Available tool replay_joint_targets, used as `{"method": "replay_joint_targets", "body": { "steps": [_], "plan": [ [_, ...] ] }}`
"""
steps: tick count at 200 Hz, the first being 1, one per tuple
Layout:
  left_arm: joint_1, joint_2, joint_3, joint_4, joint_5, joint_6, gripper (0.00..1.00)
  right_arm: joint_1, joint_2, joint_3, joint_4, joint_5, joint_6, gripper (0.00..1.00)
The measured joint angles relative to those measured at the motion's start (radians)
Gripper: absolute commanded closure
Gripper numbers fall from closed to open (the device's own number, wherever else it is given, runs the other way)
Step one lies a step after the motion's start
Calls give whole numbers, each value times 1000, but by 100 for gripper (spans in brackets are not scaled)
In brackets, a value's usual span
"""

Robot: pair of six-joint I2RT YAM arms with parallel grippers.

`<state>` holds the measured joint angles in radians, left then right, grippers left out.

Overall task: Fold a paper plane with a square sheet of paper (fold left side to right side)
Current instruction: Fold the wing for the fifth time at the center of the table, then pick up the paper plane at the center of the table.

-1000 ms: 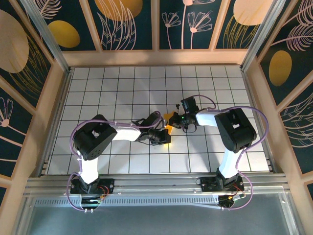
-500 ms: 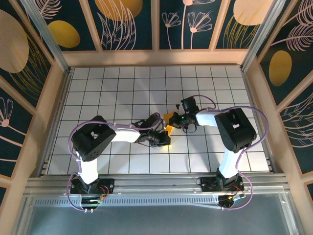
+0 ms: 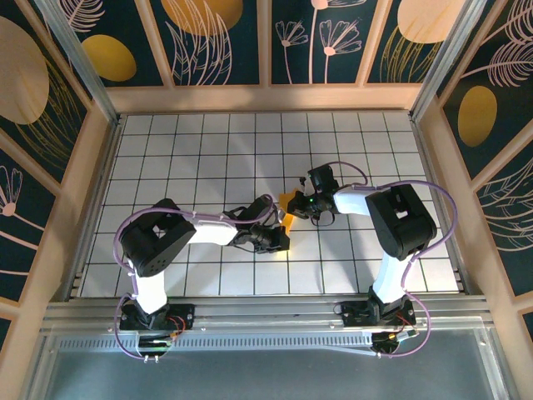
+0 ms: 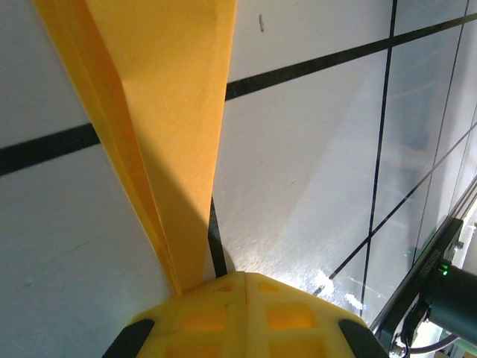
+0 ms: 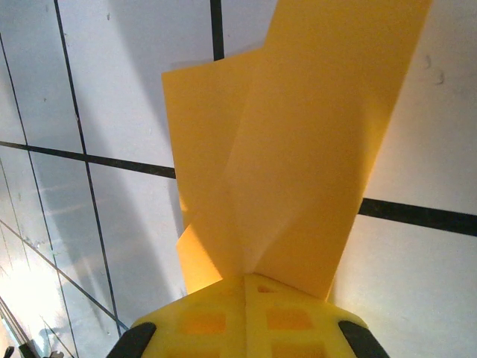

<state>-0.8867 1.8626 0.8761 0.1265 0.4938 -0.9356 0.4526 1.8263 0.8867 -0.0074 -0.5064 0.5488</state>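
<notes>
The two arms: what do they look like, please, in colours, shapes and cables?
The left arm and the right arm look alike: bulky black joint housings, white links, purple cables looping alongside. Their fingers are yellow plastic with square recesses. A small green light glows on the right wrist.

The orange-yellow paper plane was folded long and thin and laid mid-table.

Left end effector, right end effector clamped.
</notes>
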Motion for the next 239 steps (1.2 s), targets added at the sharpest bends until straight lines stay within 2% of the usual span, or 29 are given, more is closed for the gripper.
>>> {"method": "replay_joint_targets", "body": {
  "steps": [38,64,92,120,142,159,195,239],
  "plan": [
    [-15,-50,-23,-53,7,2,100,3,3,43,-60,20,-24,100],
    [-1,-138,-24,-79,-2,11,100,3,-5,91,-120,77,-47,85],
    [72,-284,-42,-78,-46,19,92,5,-74,130,-175,142,-64,71],
    [159,-409,-83,-86,-162,27,80,31,-171,156,-242,258,-72,55],
    [175,-452,-85,-103,-281,34,71,95,-193,174,-304,371,-67,46],
    [175,-476,-86,-108,-373,23,66,160,-190,180,-352,452,-62,43],
    [187,-519,-93,-123,-531,11,62,257,-114,239,-438,586,-45,43],
    [192,-531,-107,-132,-591,6,60,287,8,302,-487,671,-45,46]
  ]
}}
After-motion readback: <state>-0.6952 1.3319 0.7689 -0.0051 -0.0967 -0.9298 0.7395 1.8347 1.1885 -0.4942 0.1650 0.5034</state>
